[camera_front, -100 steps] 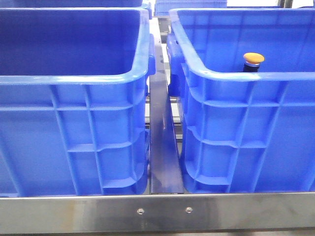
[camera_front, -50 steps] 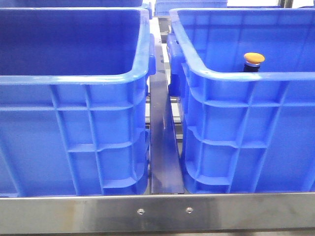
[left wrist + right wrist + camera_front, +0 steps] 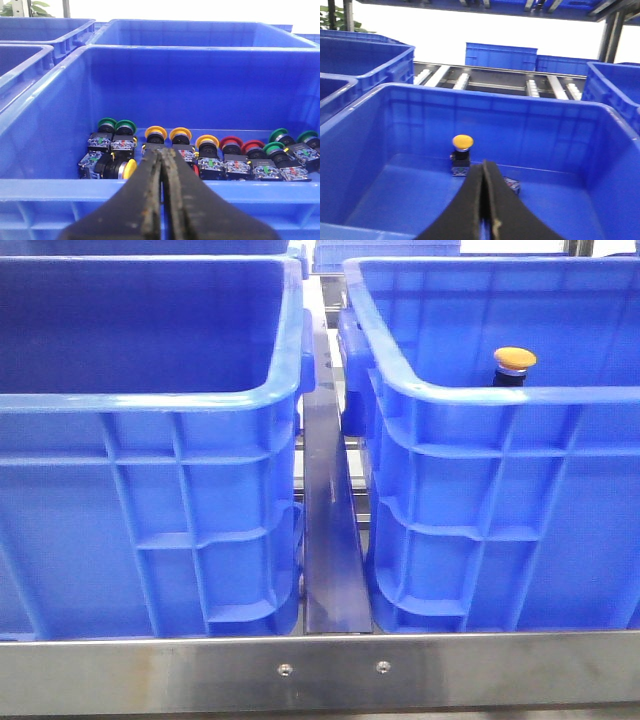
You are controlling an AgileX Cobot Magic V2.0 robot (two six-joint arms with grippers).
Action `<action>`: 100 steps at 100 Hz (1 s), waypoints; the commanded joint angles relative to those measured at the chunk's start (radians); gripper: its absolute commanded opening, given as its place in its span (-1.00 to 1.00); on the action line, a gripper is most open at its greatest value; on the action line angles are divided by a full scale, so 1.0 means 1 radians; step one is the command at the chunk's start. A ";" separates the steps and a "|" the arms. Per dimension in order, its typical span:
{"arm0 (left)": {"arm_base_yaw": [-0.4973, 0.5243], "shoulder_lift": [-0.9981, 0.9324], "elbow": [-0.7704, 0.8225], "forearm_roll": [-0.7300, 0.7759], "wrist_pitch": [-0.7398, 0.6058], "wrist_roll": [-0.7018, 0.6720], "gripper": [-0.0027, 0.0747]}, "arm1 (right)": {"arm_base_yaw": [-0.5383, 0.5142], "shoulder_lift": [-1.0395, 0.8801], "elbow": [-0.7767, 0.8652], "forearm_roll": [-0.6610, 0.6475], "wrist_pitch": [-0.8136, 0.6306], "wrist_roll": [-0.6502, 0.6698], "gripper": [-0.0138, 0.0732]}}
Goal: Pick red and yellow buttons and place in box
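While nothing has shifted over the last second, one yellow button (image 3: 515, 360) stands in your right crate (image 3: 500, 395). Left gripper (image 3: 162, 160) and right gripper (image 3: 483, 172) are both closed and empty, so your next pick hasn't begun.

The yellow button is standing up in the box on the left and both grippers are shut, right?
Not quite. The yellow button stands in the right box, as the front view shows. The left gripper and right gripper are shut.
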 commanded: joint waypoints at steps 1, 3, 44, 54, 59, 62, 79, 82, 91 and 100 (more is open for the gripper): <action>0.001 -0.031 0.020 -0.009 -0.083 -0.011 -0.98 | 0.016 -0.004 -0.012 -0.157 -0.165 0.162 -0.92; 0.001 -0.031 0.020 -0.009 -0.083 -0.011 -0.98 | 0.018 -0.005 -0.004 -0.190 -0.202 0.196 -0.92; 0.001 -0.031 0.020 -0.009 -0.083 -0.011 -0.98 | 0.015 -0.021 0.191 -0.451 -0.341 0.492 -0.92; 0.001 -0.031 0.020 -0.009 -0.083 -0.011 -0.98 | 0.013 -0.021 0.226 -0.469 -0.333 0.504 -0.92; 0.001 -0.031 0.020 -0.009 -0.083 -0.011 -0.98 | 0.009 -0.021 0.227 -0.497 -0.333 0.522 -0.92; 0.001 -0.031 0.020 -0.009 -0.083 -0.011 -0.98 | 0.005 -0.021 0.227 -0.511 -0.332 0.541 -0.92; 0.001 -0.031 0.020 -0.009 -0.083 -0.011 -0.98 | -0.008 -0.021 0.228 -0.565 -0.318 0.611 -0.92; 0.001 -0.031 0.020 -0.009 -0.083 -0.011 -0.98 | -0.008 -0.021 0.228 -0.565 -0.311 0.611 -0.92; 0.001 -0.031 0.020 -0.009 -0.083 -0.011 -0.98 | -0.008 -0.021 0.228 -0.568 -0.284 0.611 -0.92; 0.001 -0.031 0.020 -0.009 -0.083 -0.011 -0.98 | -0.008 -0.021 0.228 -0.568 -0.276 0.611 -0.92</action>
